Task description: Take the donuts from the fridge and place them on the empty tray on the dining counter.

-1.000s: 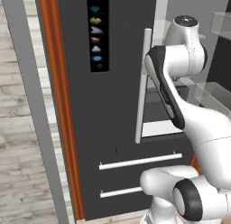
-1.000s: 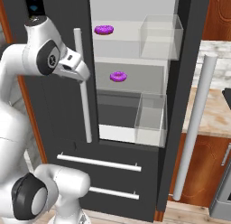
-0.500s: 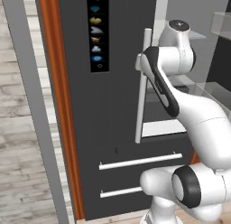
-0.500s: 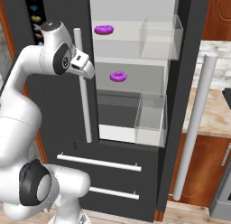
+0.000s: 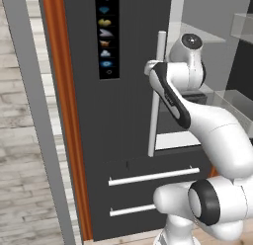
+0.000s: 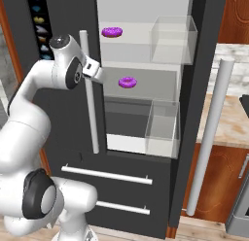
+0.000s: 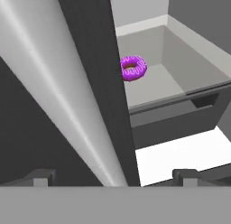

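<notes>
The dark fridge (image 6: 63,118) stands with its right door (image 6: 194,113) swung open onto a white inside. One purple-iced donut (image 6: 112,32) lies on the top glass shelf and a second donut (image 6: 127,82) on the shelf below, which the hand view has as a donut (image 7: 133,67) just past the dark door edge. My gripper (image 6: 101,75) is open and empty, level with the lower donut and to its left, right by the shut left door's white handle (image 6: 89,89). That handle (image 7: 58,96) runs slantwise between my fingertips (image 7: 186,175). The empty tray and dining counter are out of view.
Clear plastic bins (image 6: 172,38) (image 6: 163,128) sit at the right of the fridge shelves. The open door carries a long white handle (image 6: 209,138). Two drawer handles (image 6: 107,174) cross the fridge's lower front. A beige counter over wooden cabinets (image 6: 228,123) lies to the right.
The arm has reached forward and down toward the fridge, bringing the open hand up to the left door's handle. The donuts have not moved.
</notes>
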